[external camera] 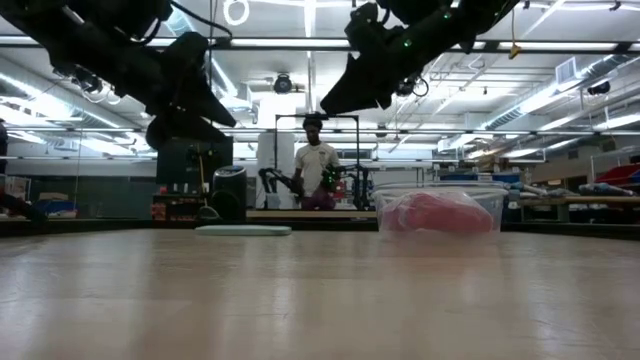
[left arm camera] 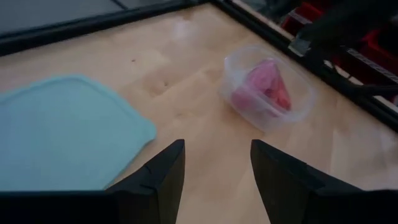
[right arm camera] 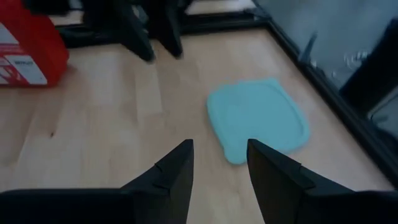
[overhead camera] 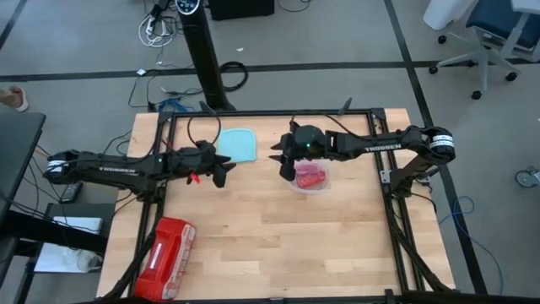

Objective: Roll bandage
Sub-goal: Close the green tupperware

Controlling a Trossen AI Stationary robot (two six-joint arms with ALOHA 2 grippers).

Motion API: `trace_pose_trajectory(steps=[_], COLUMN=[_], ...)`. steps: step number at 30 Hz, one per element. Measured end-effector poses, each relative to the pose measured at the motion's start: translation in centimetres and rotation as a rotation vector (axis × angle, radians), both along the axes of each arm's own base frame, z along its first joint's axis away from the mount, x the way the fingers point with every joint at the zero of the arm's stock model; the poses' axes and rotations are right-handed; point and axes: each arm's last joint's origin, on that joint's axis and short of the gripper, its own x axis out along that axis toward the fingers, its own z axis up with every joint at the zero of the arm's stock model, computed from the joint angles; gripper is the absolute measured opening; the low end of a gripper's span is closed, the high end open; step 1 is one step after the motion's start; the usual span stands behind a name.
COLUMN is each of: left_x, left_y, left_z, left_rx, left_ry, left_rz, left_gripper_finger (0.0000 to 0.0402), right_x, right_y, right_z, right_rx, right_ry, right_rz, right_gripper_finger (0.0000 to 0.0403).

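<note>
The dusky pink-red bandage (overhead camera: 310,176) lies bunched inside a clear plastic tub (overhead camera: 310,180) on the table's far middle; it also shows in the left wrist view (left arm camera: 267,87) and the low view (external camera: 438,212). My left gripper (overhead camera: 224,171) is open and empty, above the table left of the tub and near the light blue lid (overhead camera: 237,144). My right gripper (overhead camera: 283,162) is open and empty, above the table just left of the tub. In the wrist views the left gripper (left arm camera: 216,163) and the right gripper (right arm camera: 219,163) both show a clear gap.
The light blue lid lies flat at the table's far middle-left, also in the right wrist view (right arm camera: 258,118). A glossy red plastic case (overhead camera: 166,257) with white marks lies at the near left. A person (external camera: 315,165) stands in the room beyond the far edge.
</note>
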Motion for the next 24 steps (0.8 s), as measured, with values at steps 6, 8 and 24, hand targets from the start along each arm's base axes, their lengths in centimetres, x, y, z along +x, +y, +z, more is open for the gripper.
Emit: trace_pose_trajectory(steps=[6,8,24], left_x=[0.1,0.2,-0.6], left_y=[1.1,1.3,3.3], left_z=[-0.5,-0.6,-1.4], left_rx=[-0.025,-0.024,-0.041], left_ry=[0.025,0.029,0.119], left_rz=[0.016,0.021,0.102], left_gripper_finger=[0.0186,0.0186,0.0186], right_x=[0.1,0.2,7.6], right_y=[0.1,0.2,-2.1], right_z=[0.2,0.2,-4.2], right_rx=[-0.067,-0.071,-0.004], right_ry=[-0.004,-0.01,0.246], right_rz=[0.08,0.092,0.107], right_gripper_finger=[0.015,0.015,0.015])
